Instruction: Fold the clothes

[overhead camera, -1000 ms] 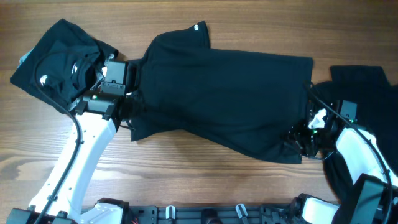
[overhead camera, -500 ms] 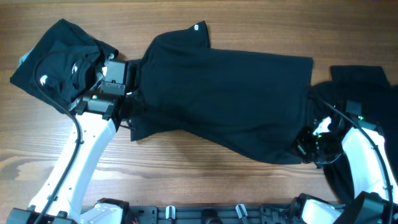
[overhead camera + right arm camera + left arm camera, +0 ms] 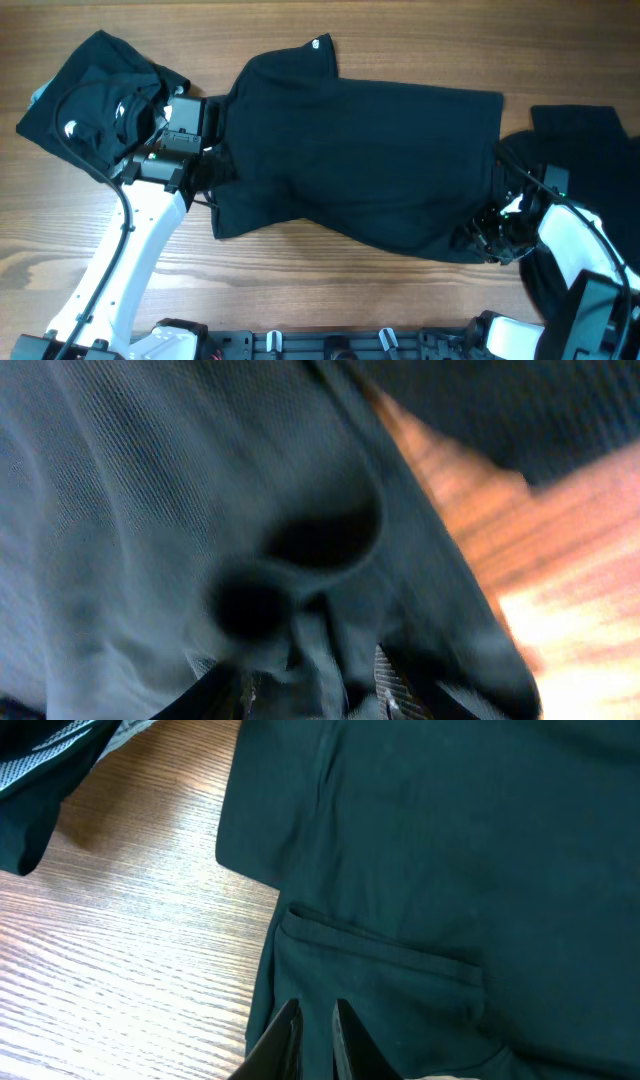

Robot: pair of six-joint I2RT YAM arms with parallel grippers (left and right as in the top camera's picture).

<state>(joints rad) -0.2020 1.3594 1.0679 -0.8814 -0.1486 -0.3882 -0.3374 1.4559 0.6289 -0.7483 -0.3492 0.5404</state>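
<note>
One black T-shirt (image 3: 360,160), L gripper (image 3: 317,1012) empty above its edge, R gripper (image 3: 305,675) blurred, can't tell

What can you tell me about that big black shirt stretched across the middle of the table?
The black T-shirt is soft, plain dark fabric, lying flat but slanted and lightly wrinkled on the wooden table, a small white mark at its upper edge. The left gripper hovers empty above its left edge near a stitched hem; the right gripper sits in bunched cloth at its right end, grip unclear.

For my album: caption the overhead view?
Left gripper and right gripper at opposite ends of a black T-shirt on a table.
</note>
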